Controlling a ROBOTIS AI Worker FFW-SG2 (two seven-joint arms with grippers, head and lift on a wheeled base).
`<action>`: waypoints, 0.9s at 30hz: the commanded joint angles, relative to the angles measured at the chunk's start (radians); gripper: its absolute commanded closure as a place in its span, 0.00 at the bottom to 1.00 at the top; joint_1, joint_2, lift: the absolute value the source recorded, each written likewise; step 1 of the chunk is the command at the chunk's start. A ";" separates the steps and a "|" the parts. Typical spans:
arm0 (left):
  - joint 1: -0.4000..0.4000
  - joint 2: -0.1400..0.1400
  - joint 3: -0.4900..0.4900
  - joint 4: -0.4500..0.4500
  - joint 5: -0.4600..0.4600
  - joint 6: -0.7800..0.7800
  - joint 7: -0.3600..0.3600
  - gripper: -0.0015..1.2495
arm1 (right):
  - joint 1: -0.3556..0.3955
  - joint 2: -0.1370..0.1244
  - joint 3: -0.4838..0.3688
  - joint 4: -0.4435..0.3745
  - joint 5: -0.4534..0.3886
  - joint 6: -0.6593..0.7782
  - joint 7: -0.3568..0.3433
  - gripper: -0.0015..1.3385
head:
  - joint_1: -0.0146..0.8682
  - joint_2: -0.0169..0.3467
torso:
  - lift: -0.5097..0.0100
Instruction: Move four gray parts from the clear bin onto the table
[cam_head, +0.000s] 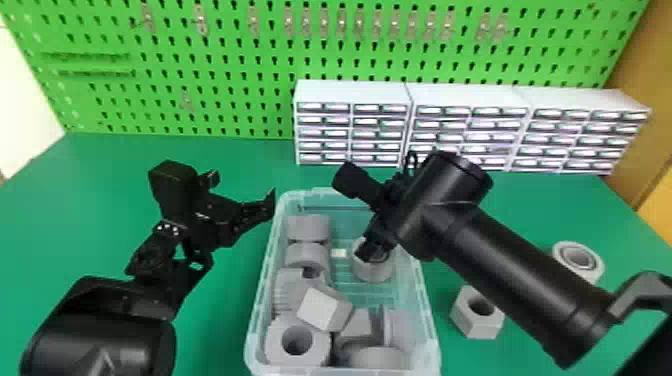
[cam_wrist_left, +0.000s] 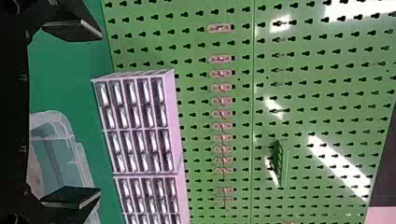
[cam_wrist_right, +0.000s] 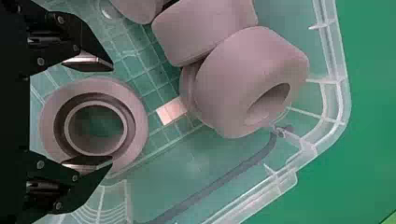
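The clear bin holds several gray parts, some piled toward its near end. My right gripper is down in the bin's right side, over a ring-shaped gray part. In the right wrist view the right gripper is open around that ring, one finger beyond its edge and the other over its rim. Two gray parts, a ring and a hexagonal one, lie on the table right of the bin. Left of the bin, above the table, is my left gripper; the left wrist view shows this gripper open and holding nothing.
White drawer cabinets stand behind the bin, against the green pegboard. My right forearm passes over the table between the two loose parts. The bin wall rises close beside the stacked parts.
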 joint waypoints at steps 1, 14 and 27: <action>-0.004 0.000 -0.001 0.003 0.000 0.000 0.000 0.09 | -0.003 0.000 0.012 0.010 0.004 -0.016 0.000 0.41 | 0.78 0.14 | 0.89; -0.009 0.000 -0.001 0.008 0.000 -0.001 -0.005 0.09 | 0.001 0.003 0.074 0.036 -0.045 -0.045 0.000 0.41 | 0.78 0.14 | 0.89; -0.010 0.000 0.002 0.008 0.002 -0.001 -0.005 0.09 | 0.003 -0.003 0.095 0.079 -0.056 -0.059 0.000 0.41 | 0.78 0.14 | 0.89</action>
